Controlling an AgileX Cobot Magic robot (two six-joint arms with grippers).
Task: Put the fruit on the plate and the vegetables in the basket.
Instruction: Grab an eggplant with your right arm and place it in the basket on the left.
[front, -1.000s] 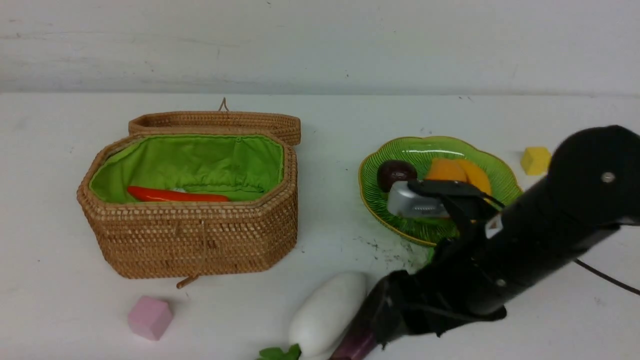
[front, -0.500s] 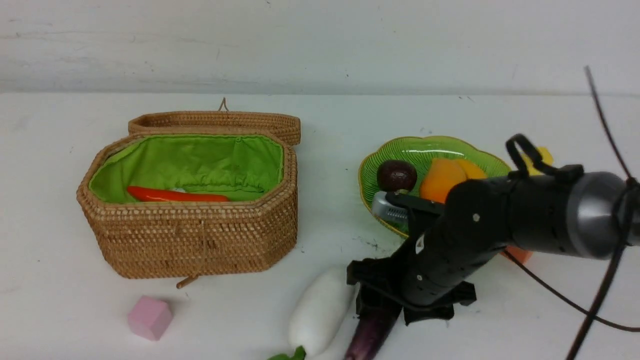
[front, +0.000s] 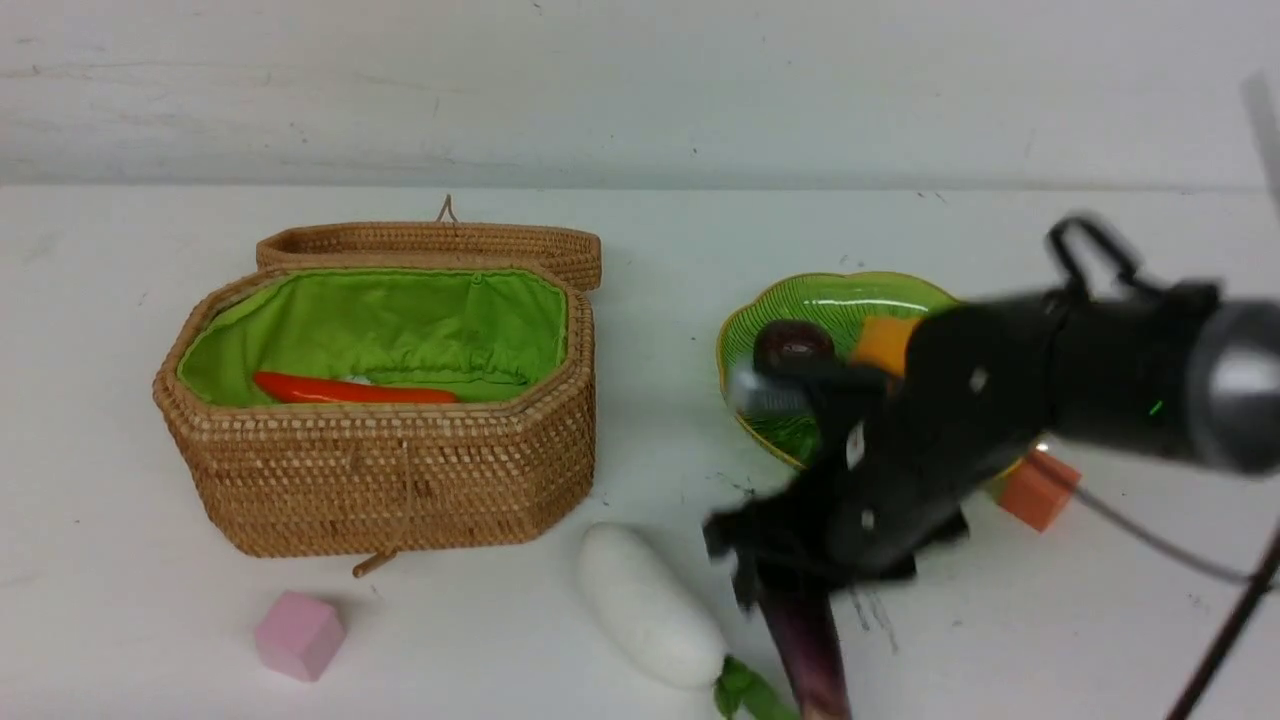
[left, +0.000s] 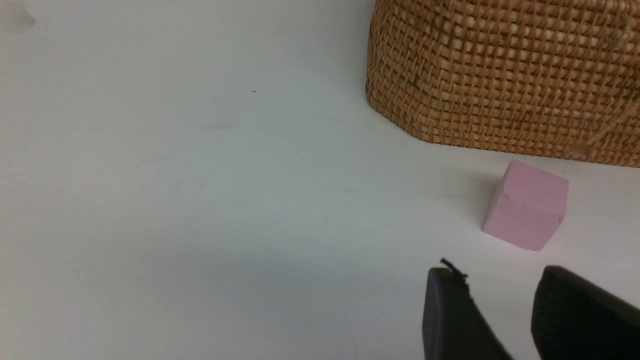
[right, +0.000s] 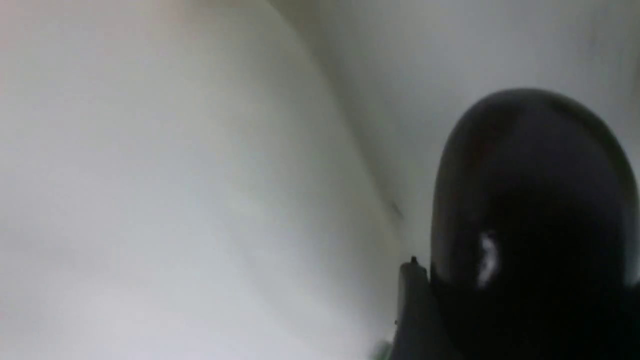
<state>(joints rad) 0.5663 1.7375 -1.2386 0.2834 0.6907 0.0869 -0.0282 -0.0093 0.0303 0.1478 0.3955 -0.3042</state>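
Now the right gripper (front: 790, 590) is down over the eggplant (front: 810, 650) — clamped or only closing around it, I cannot tell.
Just beside it on its left lies the white radish (front: 650, 605). Beyond it sits the green plate (front: 760, 330) with mangosteen (front: 790, 343) and mango (front: 883, 342); farther left, the open basket (front: 390, 480) holds the red pepper (front: 350, 389). Over by the pink cube (left: 526, 205), the left gripper (left: 505, 310) has its jaws apart, holding nothing.
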